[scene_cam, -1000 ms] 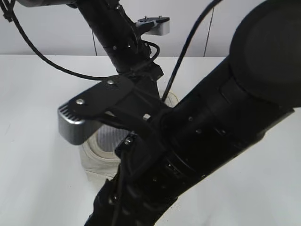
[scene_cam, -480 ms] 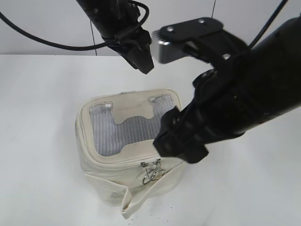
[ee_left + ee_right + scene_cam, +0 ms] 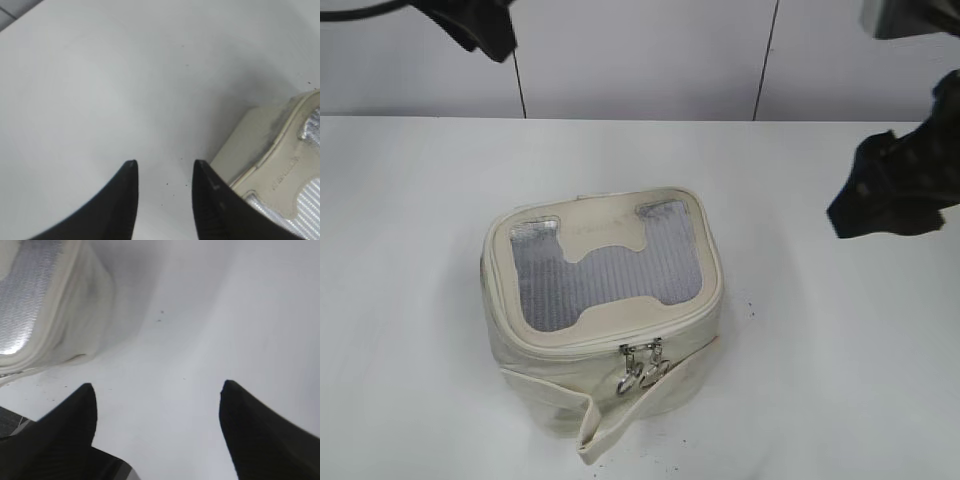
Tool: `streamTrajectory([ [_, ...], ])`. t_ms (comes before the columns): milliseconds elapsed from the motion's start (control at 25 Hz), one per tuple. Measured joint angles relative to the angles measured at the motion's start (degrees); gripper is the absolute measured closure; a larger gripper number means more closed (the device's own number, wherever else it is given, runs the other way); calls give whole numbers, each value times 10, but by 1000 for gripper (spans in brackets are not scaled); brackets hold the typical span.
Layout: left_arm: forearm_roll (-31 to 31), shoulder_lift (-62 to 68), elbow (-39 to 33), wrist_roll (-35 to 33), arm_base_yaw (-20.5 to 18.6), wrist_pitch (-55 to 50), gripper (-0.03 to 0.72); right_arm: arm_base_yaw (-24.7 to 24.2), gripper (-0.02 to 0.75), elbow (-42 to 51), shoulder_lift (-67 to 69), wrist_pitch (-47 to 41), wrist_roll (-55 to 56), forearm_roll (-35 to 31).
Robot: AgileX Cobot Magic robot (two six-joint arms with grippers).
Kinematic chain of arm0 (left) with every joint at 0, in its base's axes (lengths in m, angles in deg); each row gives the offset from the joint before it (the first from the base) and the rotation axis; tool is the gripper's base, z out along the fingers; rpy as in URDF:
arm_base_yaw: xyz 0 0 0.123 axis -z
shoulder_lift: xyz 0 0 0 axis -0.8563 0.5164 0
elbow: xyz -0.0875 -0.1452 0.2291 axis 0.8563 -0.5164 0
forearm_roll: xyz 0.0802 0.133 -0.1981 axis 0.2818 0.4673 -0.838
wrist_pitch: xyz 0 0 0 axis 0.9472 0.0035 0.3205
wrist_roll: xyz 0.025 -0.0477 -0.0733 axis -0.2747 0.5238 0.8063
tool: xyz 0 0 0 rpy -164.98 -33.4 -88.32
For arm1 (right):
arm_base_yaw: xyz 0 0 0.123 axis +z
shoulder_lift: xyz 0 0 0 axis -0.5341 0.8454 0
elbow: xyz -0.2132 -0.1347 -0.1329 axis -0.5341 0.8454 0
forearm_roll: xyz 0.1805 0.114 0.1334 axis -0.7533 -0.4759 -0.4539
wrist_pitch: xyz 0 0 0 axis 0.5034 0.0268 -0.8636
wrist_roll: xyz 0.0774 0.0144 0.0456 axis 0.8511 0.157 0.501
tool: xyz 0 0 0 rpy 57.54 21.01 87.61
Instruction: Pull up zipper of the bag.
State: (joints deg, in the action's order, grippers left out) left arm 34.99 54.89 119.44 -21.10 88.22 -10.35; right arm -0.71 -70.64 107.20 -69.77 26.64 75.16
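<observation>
The cream-white bag point(image 3: 605, 330) stands on the white table, its cream top with the grey H-shaped mesh patch point(image 3: 610, 240) facing up. The zipper track point(image 3: 570, 345) runs round the lid rim. Its two silver sliders point(image 3: 642, 350) sit side by side at the front, and their ring pulls point(image 3: 642, 378) hang down. My left gripper point(image 3: 164, 167) is open and empty, high at the far left point(image 3: 480, 25), away from the bag, whose back corner point(image 3: 270, 150) shows beside it. My right gripper point(image 3: 157, 387) is wide open and empty, off to the right point(image 3: 890, 195) of the bag point(image 3: 55, 315).
The bag's loose strap point(image 3: 605, 425) sticks out at its front bottom. The white table point(image 3: 410, 300) runs on all sides of the bag. A grey wall point(image 3: 650, 60) with a vertical seam stands behind the table's far edge.
Both arms have pulled away from over the bag, the left one up and to the left, the right one out to the right. The bag now shows whole and has not moved.
</observation>
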Motion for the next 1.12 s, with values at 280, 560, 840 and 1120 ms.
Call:
streamTrajectory([
  [280,5,-134,-95,19,-69,0,403,-69,150,0,-66,-73,30,68],
  [560,10,-330,-306,19,-113,-1,403,-72,150,35,-168,-131,52,114],
  [840,-14,-574,-504,20,-114,41,403,-72,150,145,-323,-137,50,102],
  [1120,-28,-810,-665,20,-114,54,403,-72,150,236,-505,-136,25,68],
])
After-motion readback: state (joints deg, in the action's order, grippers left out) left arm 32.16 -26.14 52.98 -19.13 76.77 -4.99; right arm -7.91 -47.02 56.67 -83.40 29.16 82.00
